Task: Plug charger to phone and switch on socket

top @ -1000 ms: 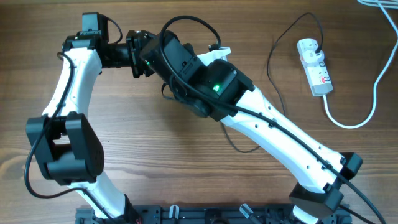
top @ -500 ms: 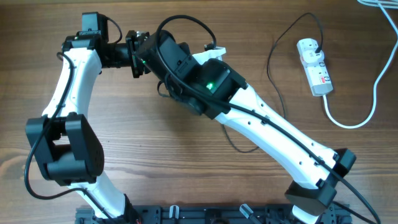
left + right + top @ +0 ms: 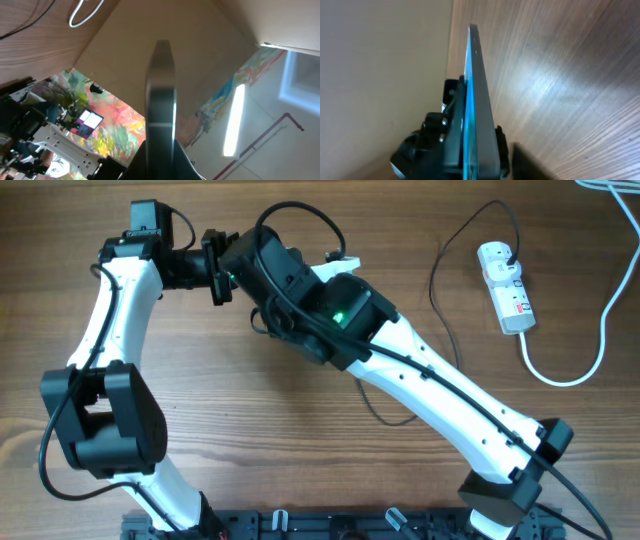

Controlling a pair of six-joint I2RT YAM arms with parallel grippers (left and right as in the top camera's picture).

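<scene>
Along the near edge of the brown wood-grain table (image 3: pixel 260 420) runs a black mounting rail (image 3: pixel 300 525). The white-and-black left arm (image 3: pixel 110 310) rises from its left end. The white-and-black right arm (image 3: pixel 450 400) rises from its right end and slants across the table toward the far left, with a small green light (image 3: pixel 338 318) glowing on its black wrist block.

A loop of the charger (image 3: pixel 434 280), a thin black cable, shows on the wood just beside the right arm's near flank. It passes under that arm and then curves up the far right of the table. Its connector end cannot be seen.

Farther back, the two wrists meet nose to nose at the far left. In the right wrist view the right gripper (image 3: pixel 477 137) is opening, with a black finger on each side of the thin flat phone (image 3: pixel 474 85). The phone stands edge-on, clear of the wood, with its cyan screen facing left. In the left wrist view the left gripper (image 3: pixel 160 162) grips the base of the same grey edge, its dark fingers hard against both sides. From overhead the phone is hidden between the wrists.

At the far right lies the socket (image 3: pixel 505 288), a white elongated power strip with red marks, well apart from the grippers. A black plug sits in its far end, and a thick white cord (image 3: pixel 565 375) loops off it
</scene>
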